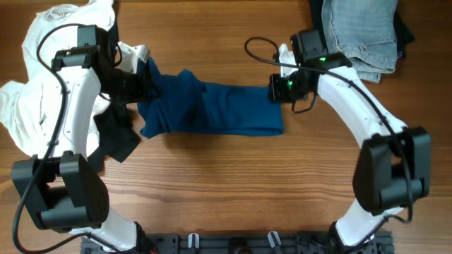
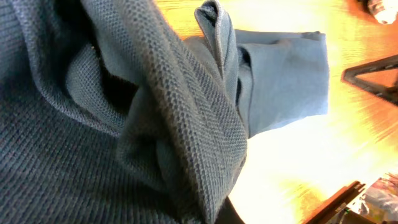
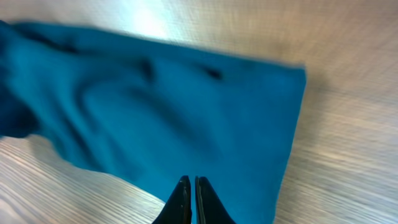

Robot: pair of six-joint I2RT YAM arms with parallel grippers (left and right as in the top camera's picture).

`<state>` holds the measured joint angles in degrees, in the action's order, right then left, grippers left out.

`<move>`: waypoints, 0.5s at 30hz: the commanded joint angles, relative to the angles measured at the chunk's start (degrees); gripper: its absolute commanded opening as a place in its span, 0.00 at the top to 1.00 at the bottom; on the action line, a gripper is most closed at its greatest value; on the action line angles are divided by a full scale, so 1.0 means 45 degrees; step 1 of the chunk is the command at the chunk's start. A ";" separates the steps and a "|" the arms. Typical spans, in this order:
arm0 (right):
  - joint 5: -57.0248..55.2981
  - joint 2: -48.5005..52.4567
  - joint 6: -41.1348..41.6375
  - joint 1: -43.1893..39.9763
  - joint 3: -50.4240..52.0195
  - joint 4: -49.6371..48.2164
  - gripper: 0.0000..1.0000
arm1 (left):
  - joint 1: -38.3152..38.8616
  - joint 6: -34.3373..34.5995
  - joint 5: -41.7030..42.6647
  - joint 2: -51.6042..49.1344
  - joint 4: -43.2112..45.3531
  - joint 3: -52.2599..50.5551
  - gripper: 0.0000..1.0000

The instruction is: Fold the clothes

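Observation:
The clothes in play are a dark-blue shirt [image 1: 212, 109], folded into a long strip across the middle of the wooden table [image 1: 233, 183]. My left gripper [image 1: 146, 86] sits at the strip's left end. In the left wrist view bunched blue knit fabric [image 2: 155, 124] fills the left and middle of the frame and hides the fingers, which are shut on it. At the right end my right gripper [image 1: 272, 89] has its black fingers [image 3: 184, 199] pressed together at the far edge of the shirt [image 3: 186, 112], pinching the cloth.
A heap of white garments [image 1: 28, 106] lies at the left edge, under and behind the left arm. A black garment [image 1: 116, 141] lies beside it. Grey-blue denim [image 1: 360, 32] is piled at the back right, with dark cloth behind it.

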<state>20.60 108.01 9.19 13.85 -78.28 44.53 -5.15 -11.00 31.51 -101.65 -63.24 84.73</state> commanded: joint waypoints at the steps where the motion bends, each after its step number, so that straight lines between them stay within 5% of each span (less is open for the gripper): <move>1: 0.1107 0.0685 0.0296 0.0019 0.0505 -0.0471 0.96 | -0.0024 0.0277 -0.0257 0.0325 -0.0049 0.0180 0.96; 15: 0.1151 0.3104 0.0627 -0.0063 0.0675 -0.1083 0.96 | 0.1938 0.1112 -0.0253 0.1103 0.0160 0.1525 0.96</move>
<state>26.68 117.45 11.18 13.50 -75.81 39.79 -0.97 -8.54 29.74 -100.82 -64.27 88.42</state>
